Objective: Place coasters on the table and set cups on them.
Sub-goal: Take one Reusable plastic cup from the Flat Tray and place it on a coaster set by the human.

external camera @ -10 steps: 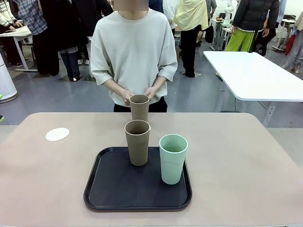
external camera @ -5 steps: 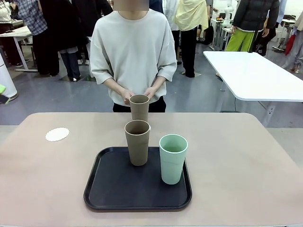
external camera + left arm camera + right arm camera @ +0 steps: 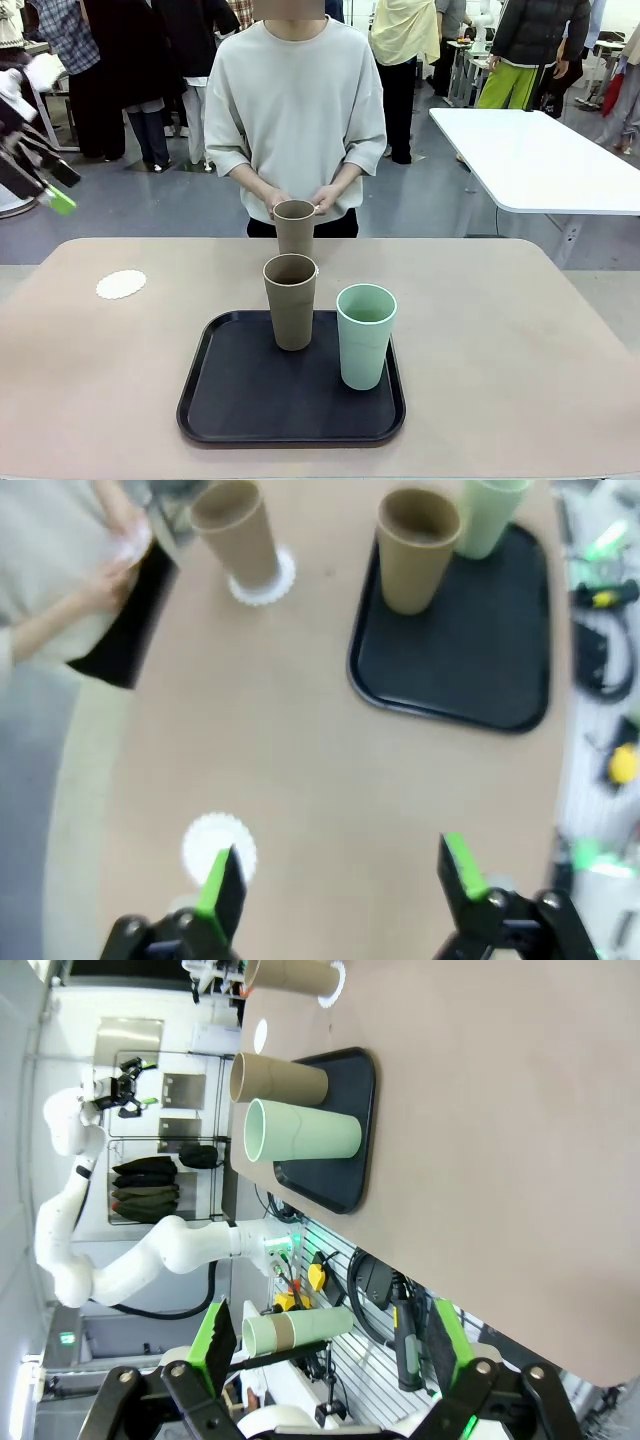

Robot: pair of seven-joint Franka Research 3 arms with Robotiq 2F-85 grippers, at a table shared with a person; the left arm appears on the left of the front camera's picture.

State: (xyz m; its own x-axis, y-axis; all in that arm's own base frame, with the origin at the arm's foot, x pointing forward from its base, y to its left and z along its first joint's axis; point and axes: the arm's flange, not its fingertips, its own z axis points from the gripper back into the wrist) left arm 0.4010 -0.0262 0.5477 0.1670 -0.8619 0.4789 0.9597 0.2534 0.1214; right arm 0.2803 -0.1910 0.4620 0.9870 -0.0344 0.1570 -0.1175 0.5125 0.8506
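Observation:
One white scalloped coaster (image 3: 121, 284) (image 3: 212, 840) lies bare on the beige table (image 3: 500, 330) at the left. A tan cup (image 3: 294, 228) (image 3: 235, 530) stands on another coaster (image 3: 265, 583) near the far edge, just in front of the person's hands (image 3: 322, 198). A second tan cup (image 3: 290, 300) (image 3: 415, 545) and the mint green cup (image 3: 365, 335) (image 3: 300, 1132) stand on the black tray (image 3: 240, 400). My left gripper (image 3: 50, 190) (image 3: 338, 870) hangs open high above the table's left side, over the bare coaster. My right gripper (image 3: 330, 1335) is open, off the table's edge.
A white table (image 3: 540, 160) stands at the back right, with several people behind. In the right wrist view, tools and a spare cup (image 3: 300, 1332) sit on a rack below the table edge. Bare tabletop lies left and right of the tray.
My left arm has swung into the front view at the left edge, blurred by motion. The person has shifted slightly. Cups, tray and coasters stay where they were.

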